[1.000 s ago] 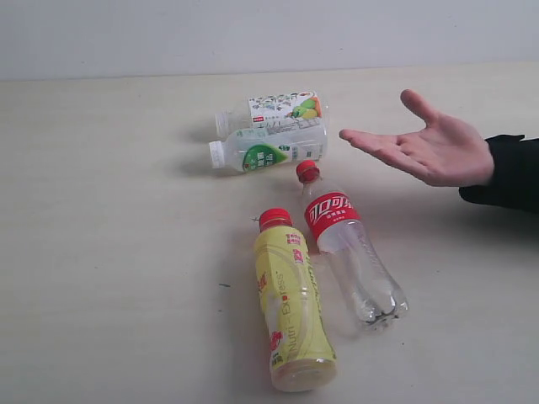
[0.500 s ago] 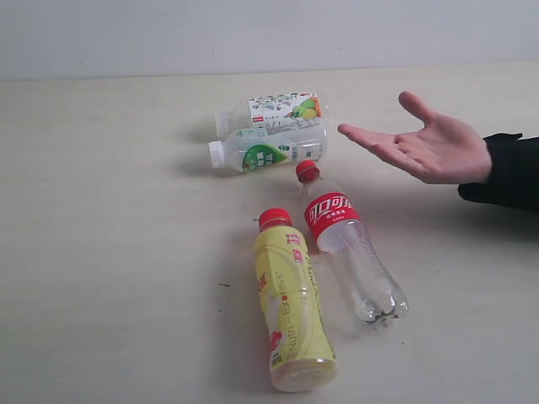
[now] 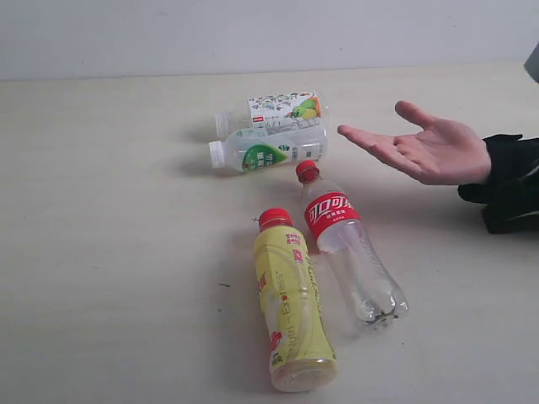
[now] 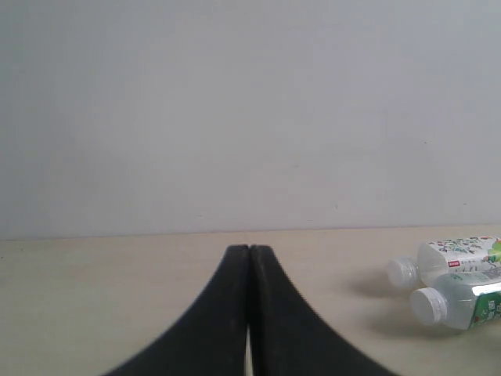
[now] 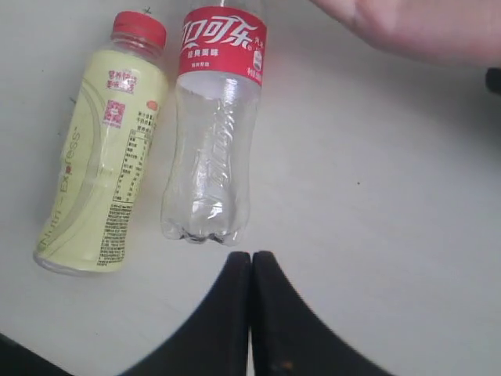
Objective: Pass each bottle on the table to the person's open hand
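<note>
Four bottles lie on the pale table [image 3: 109, 252]. A yellow bottle with a red cap [image 3: 290, 303] is nearest the front, and beside it lies a clear bottle with a red label [image 3: 349, 244]. Further back are the green-white labelled bottle [image 3: 269, 150] and the fruit-print bottle [image 3: 282, 108], side by side. The person's open hand [image 3: 429, 151] hovers palm up at the right. My left gripper [image 4: 249, 249] is shut and empty, high over the table, with the two far bottles [image 4: 462, 301] off to one side. My right gripper [image 5: 251, 255] is shut and empty, high over the table by the person's sleeve.
A black sleeve [image 3: 509, 181] follows the hand at the right edge. A grey wall [image 3: 253, 34] runs behind the table. A dark grey shape [image 3: 533, 63] cuts into the upper right corner of the exterior view.
The hand's thumb has dropped slightly and my right gripper now covers part of the sleeve. A dark grey shape has appeared at the upper right edge. The bottles have not moved.
</note>
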`<action>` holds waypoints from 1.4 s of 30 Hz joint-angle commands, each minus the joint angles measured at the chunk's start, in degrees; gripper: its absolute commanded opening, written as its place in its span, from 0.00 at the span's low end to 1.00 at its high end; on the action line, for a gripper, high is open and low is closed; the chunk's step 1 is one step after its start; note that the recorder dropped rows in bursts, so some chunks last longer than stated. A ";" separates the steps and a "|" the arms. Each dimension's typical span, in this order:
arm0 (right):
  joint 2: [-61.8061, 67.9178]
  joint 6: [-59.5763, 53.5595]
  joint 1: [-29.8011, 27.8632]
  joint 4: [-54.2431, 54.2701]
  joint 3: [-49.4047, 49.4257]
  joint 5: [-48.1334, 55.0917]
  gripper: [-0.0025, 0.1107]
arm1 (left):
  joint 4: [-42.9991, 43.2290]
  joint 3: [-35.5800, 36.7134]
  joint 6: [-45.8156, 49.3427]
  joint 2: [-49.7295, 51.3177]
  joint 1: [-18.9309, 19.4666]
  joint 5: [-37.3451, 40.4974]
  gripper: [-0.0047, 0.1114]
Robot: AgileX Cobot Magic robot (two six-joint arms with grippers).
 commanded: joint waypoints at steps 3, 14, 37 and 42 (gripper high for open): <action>0.44 3.31 8.93 -5.31 -0.86 -3.58 0.02 | -0.02 0.13 -0.28 -0.21 0.19 -0.05 0.04; 1.97 25.07 21.74 -30.01 -5.42 1.11 0.02 | -0.02 0.13 -0.28 -0.21 0.19 -0.05 0.04; 9.94 39.48 38.65 -45.31 -7.75 6.13 0.02 | -0.02 0.13 -0.28 -0.21 0.19 -0.05 0.04; 14.00 35.03 38.65 -34.50 -7.75 -1.56 0.14 | -0.02 0.13 -0.28 -0.21 0.19 -0.05 0.04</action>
